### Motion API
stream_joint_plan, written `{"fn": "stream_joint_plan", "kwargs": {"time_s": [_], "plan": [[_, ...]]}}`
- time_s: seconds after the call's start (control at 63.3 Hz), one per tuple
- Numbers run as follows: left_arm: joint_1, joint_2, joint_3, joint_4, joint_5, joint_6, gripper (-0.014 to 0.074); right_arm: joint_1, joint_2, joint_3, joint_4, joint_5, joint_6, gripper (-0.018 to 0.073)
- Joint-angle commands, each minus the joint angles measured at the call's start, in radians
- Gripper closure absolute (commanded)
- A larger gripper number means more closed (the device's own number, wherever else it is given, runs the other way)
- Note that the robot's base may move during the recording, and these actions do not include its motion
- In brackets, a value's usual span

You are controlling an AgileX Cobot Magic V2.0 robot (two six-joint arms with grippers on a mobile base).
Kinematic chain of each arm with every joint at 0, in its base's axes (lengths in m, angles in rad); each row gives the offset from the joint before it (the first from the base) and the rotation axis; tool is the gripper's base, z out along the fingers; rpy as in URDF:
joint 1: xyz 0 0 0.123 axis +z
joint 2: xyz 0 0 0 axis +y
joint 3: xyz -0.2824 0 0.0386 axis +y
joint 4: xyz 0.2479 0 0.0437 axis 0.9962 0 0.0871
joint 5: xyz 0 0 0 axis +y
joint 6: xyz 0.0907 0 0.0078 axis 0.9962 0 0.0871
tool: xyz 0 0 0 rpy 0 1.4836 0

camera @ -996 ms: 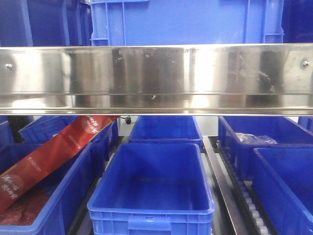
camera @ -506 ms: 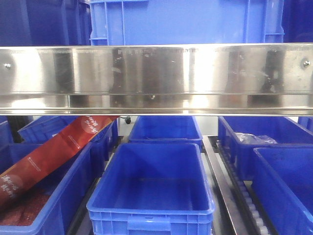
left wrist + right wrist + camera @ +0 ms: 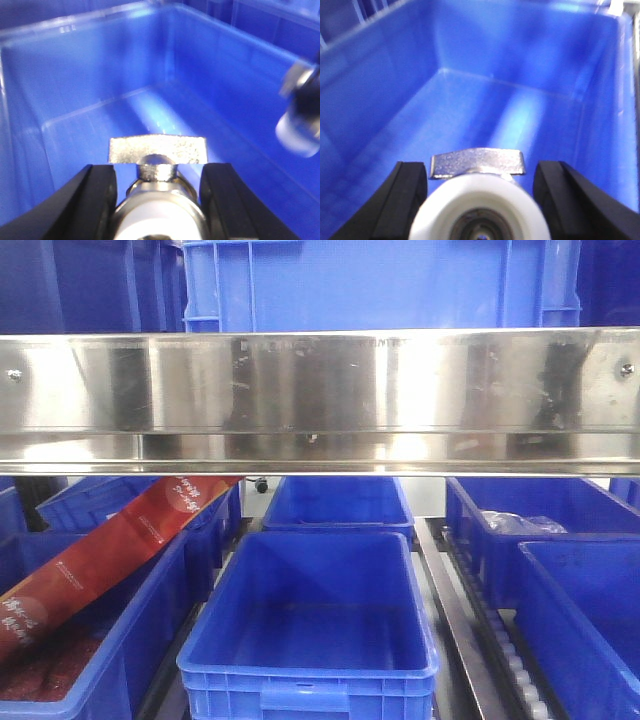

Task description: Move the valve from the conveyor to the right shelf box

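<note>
A broad steel shelf rail (image 3: 320, 400) crosses the whole front view. Above it stands a large blue crate (image 3: 380, 285). Below it sit rows of blue boxes: an open middle box (image 3: 310, 625) nearest the camera, another box behind it (image 3: 335, 502), a left box (image 3: 90, 640) with a red printed pack (image 3: 95, 555) leaning over its rim, and right boxes (image 3: 570, 570) beside a roller track (image 3: 515, 660). The farther right box holds a clear plastic bag (image 3: 520, 523). No arm appears in this view, and the conveyor is not in any view.

In the left wrist view, the left gripper (image 3: 157, 200) hangs over the inside of a blue box (image 3: 100, 90). Its black fingers (image 3: 95, 200) stand a little apart on either side of the gripper's own suction cup and flat metal bracket, pointing toward the box's far wall. A blurred black and silver object (image 3: 300, 115) shows at the right edge; what it is cannot be told.

In the right wrist view, the right gripper (image 3: 480, 200) likewise hangs over a blue box interior (image 3: 485, 75). Its black fingers (image 3: 410, 200) flank the gripper's own suction cup, seen end-on as a white ring with a flat metal bracket on top.
</note>
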Motion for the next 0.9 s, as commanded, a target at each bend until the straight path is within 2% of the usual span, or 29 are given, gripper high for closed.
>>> {"fn": "stream_joint_plan", "kwargs": {"time_s": [0.0, 0.047, 0.126, 0.19, 0.3, 0.332, 0.411, 0.458, 0.537, 0.617, 0.743, 0.822, 0.885], "plan": [[-0.003, 0.001, -0.012, -0.006, -0.039, 0.002, 0.0259, -0.001, -0.012, -0.021, 0.004, -0.066, -0.006, 0.0188], [-0.003, 0.004, -0.012, -0.006, -0.038, 0.002, 0.0178, -0.001, -0.012, -0.021, 0.004, -0.066, -0.006, 0.0137], [-0.003, 0.004, -0.012, -0.006, -0.049, 0.002, 0.0113, -0.001, -0.012, -0.021, 0.004, -0.064, -0.006, 0.0081], [-0.003, 0.004, -0.012, -0.006, -0.056, 0.002, 0.0105, -0.001, -0.012, -0.021, 0.004, -0.064, -0.006, 0.0067], [-0.003, 0.004, -0.012, -0.006, -0.058, 0.002, 0.0141, -0.001, -0.014, -0.021, 0.004, -0.064, -0.006, 0.009], [-0.003, 0.004, -0.012, -0.006, -0.056, 0.002, 0.0175, -0.001, -0.019, -0.021, 0.004, -0.06, -0.006, 0.0114], [-0.003, -0.004, -0.012, -0.006, -0.04, 0.002, 0.0328, -0.001, -0.027, -0.021, 0.004, -0.043, -0.006, 0.0222], [-0.003, -0.005, -0.012, -0.006, -0.024, 0.002, 0.0484, -0.001, -0.03, -0.021, 0.004, -0.041, -0.006, 0.0326], [-0.003, -0.005, -0.012, -0.006, -0.026, 0.002, 0.0693, -0.001, -0.03, -0.021, 0.004, -0.04, -0.006, 0.0531], [-0.003, -0.005, -0.012, -0.006, -0.041, 0.002, 0.0708, -0.001, -0.03, -0.021, 0.004, -0.061, -0.006, 0.0729], [0.008, -0.008, -0.016, -0.006, -0.055, -0.005, 0.0708, -0.001, -0.033, -0.021, 0.004, -0.071, -0.006, 0.0722], [0.029, -0.022, -0.016, -0.006, -0.047, -0.094, 0.0708, -0.001, -0.043, -0.021, 0.004, -0.053, -0.006, 0.0722], [0.046, -0.046, -0.016, -0.008, -0.005, -0.131, 0.0708, -0.001, -0.064, -0.017, 0.005, -0.054, -0.006, 0.0722]]}}
